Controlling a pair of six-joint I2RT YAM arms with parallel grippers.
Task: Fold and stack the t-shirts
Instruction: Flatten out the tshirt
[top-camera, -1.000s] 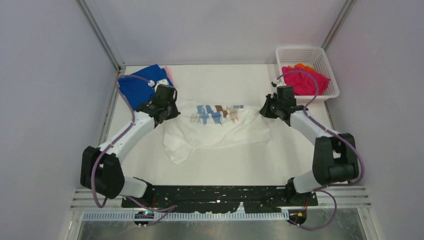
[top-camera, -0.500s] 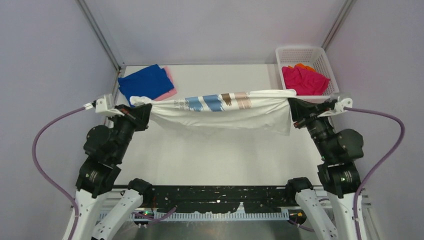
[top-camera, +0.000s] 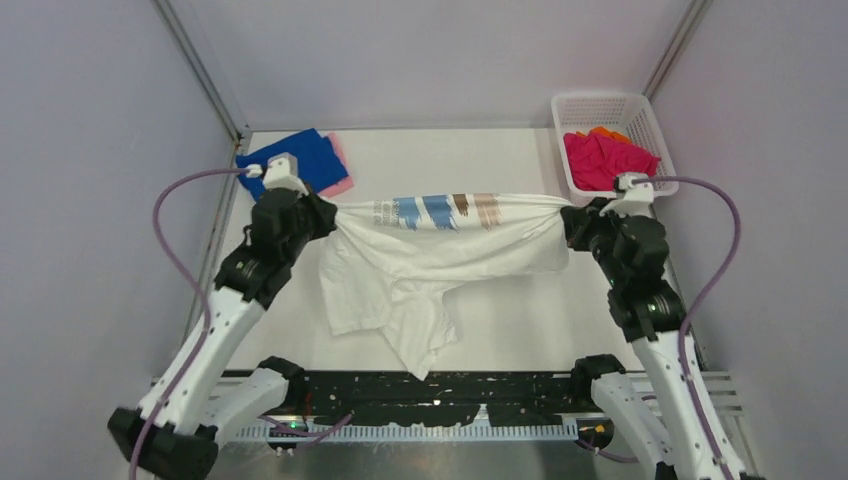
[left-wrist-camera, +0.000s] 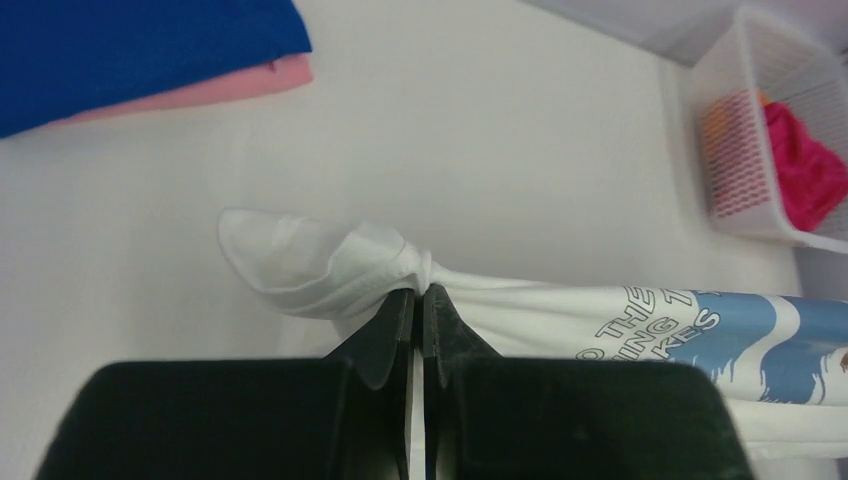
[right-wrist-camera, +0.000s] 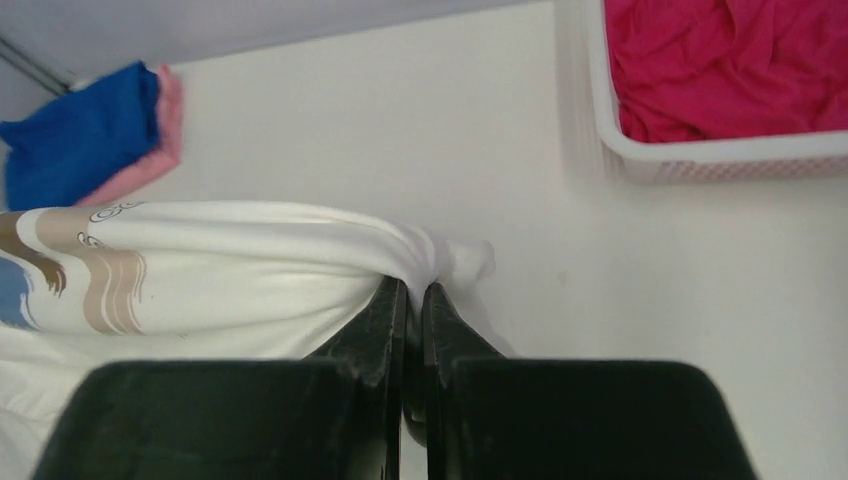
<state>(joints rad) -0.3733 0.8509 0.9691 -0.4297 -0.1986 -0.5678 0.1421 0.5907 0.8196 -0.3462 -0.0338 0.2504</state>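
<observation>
White t-shirt (top-camera: 440, 255): light, limp cloth, likely to sag and slip; left gripper (left-wrist-camera: 420, 292) and right gripper (right-wrist-camera: 410, 287) each pressed together on a bunched corner; best held there.

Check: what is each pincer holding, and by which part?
Both hold the white t-shirt: left pincer clamps bunched cloth at its left end, right pincer at its right end, the printed stretch taut between them.
</observation>
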